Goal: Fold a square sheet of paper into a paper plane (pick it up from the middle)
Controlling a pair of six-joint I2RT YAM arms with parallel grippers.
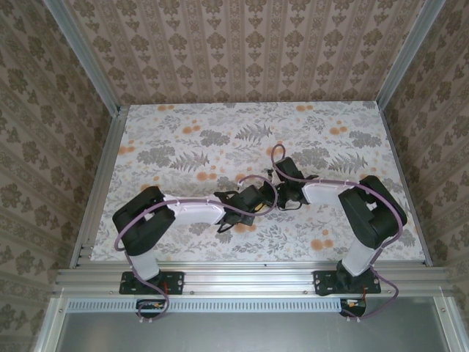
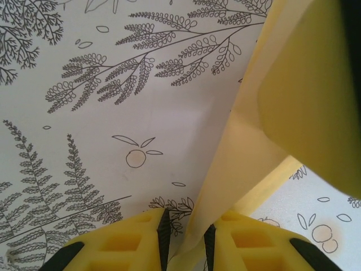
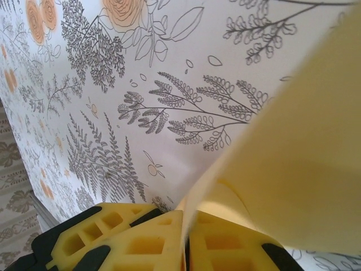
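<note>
The yellow sheet of paper (image 2: 237, 164), folded with a visible crease, hangs above the table between my two grippers. In the left wrist view it runs down between the fingers of my left gripper (image 2: 186, 237). It lies against the right pad, and a gap to the left pad shows the table through it, so the jaws stand slightly open. In the right wrist view my right gripper (image 3: 186, 237) is shut on an edge of the paper (image 3: 293, 152), which curls up and to the right. From above, the left gripper (image 1: 258, 199) and right gripper (image 1: 282, 192) meet at mid-table.
The table (image 1: 183, 147) has a floral cloth with grey ferns and orange flowers. Aluminium rails (image 1: 99, 183) and patterned walls enclose it. A blurred yellow shape (image 2: 316, 96) sits close to the left wrist lens at upper right.
</note>
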